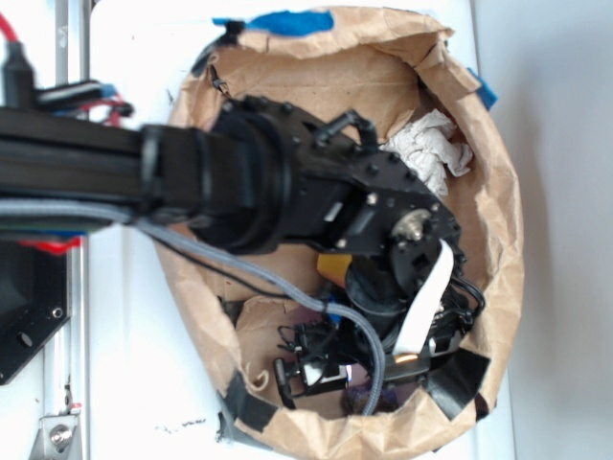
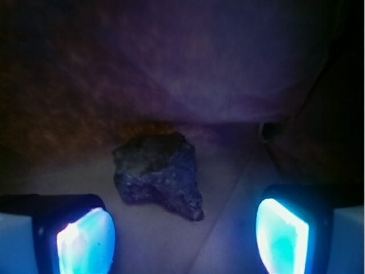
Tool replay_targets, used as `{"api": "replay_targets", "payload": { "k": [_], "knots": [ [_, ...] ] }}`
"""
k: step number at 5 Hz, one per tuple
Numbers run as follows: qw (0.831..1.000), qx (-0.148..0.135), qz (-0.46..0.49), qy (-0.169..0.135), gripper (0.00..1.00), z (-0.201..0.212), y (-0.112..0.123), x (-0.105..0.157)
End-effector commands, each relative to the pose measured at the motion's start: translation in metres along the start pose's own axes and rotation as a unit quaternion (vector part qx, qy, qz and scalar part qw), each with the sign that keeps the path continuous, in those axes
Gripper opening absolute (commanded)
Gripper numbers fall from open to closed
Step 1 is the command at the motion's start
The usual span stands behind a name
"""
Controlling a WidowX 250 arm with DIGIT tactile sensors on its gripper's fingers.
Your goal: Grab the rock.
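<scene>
In the wrist view a dark, rough rock [image 2: 158, 174] lies on the paper floor of the bag, just ahead of my gripper [image 2: 183, 240]. The two glowing blue pads [image 2: 85, 242] stand wide apart with nothing between them, so the gripper is open. The rock's near tip sits slightly right of the middle of the gap. In the exterior view the black arm reaches down into the brown paper bag [image 1: 498, 220], and the gripper [image 1: 359, 369] hangs near the bag's lower end. Part of the rock shows in that view.
A crumpled white paper wad [image 1: 431, 149] lies inside the bag at upper right. Black tape [image 1: 458, 379] and blue tape [image 1: 287, 21] patch the bag's rim. A grey cable [image 1: 287, 287] crosses the bag. The bag's walls rise close around the gripper.
</scene>
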State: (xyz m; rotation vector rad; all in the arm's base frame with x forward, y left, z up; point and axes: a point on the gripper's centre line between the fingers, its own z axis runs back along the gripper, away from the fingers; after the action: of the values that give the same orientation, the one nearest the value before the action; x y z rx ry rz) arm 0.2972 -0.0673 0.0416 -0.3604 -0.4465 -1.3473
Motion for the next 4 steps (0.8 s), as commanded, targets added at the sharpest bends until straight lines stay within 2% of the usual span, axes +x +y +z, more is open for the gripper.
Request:
{"api": "replay_targets", "payload": {
  "k": [1, 3, 4],
  "knots": [
    [0.997, -0.021, -0.071, -0.022, 1.0, -0.006, -0.005, 0.019],
    [0.994, -0.028, -0.105, -0.02, 1.0, -0.001, -0.017, 0.024],
    [0.995, -0.022, -0.097, -0.022, 1.0, -0.004, -0.015, 0.028]
  ]
}}
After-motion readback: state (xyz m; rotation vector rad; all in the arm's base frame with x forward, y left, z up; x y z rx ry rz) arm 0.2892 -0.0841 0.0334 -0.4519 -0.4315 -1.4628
